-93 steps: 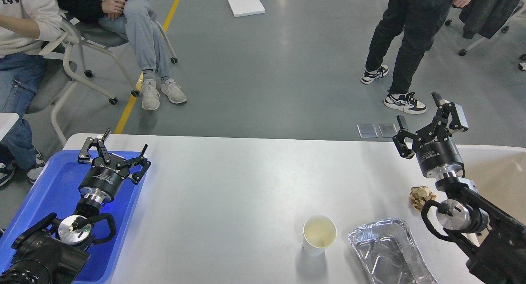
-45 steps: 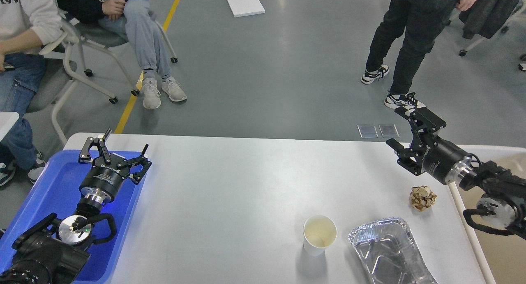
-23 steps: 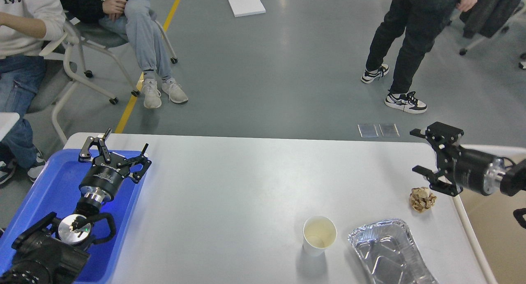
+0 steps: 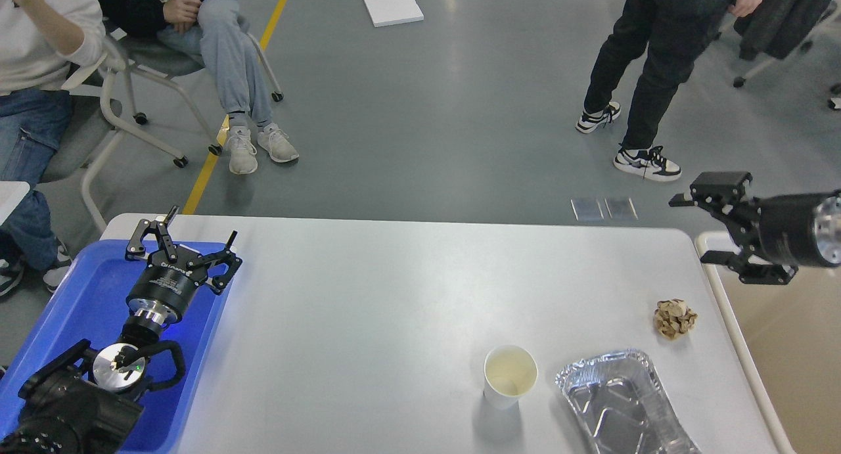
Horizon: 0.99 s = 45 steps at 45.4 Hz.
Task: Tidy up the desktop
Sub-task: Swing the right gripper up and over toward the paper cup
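Right tool (image 4: 719, 234) hovering spread, empty, beyond worktop (image 4: 394, 296) edge — well clear of paper wad (image 4: 675, 318); left tool (image 4: 184, 244) spread.

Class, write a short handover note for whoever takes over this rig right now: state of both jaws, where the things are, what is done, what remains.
Left gripper: jaws open, empty, above the blue tray.
Right gripper: jaws open, empty, above the beige bin, off the desktop's right edge.
On the desktop: paper cup upright, foil tray beside it, crumpled paper ball near the right edge.
Done: nothing visibly cleared.
Left: all three items remain to be cleared.
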Tool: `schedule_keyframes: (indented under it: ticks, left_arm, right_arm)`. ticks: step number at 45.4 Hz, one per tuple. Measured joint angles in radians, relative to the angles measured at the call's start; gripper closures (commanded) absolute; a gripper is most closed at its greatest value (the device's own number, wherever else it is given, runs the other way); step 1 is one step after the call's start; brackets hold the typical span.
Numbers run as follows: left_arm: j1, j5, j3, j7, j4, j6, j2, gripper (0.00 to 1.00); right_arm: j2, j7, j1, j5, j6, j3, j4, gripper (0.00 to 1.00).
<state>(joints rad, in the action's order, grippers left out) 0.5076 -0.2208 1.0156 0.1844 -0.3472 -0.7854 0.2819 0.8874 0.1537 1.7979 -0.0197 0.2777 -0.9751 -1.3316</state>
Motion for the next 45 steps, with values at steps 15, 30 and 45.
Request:
schedule_keyframes:
  ticks: [15, 30, 45]
  left_arm:
    - [0.000, 0.000, 0.000, 0.001, 0.002, 0.000, 0.000, 0.00]
    - [0.000, 0.000, 0.000, 0.001, 0.002, 0.000, 0.001, 0.00]
    - [0.000, 0.000, 0.000, 0.001, 0.002, 0.000, 0.000, 0.00]
  right_arm:
    - [-0.277, -0.031, 0.140, 0.024, 0.006, -0.099, -0.015, 0.00]
    - [-0.467, -0.038, 0.339, 0.019, 0.007, -0.135, -0.029, 0.00]
    - [-0.634, -0.039, 0.485, 0.017, 0.034, -0.188, -0.064, 0.00]
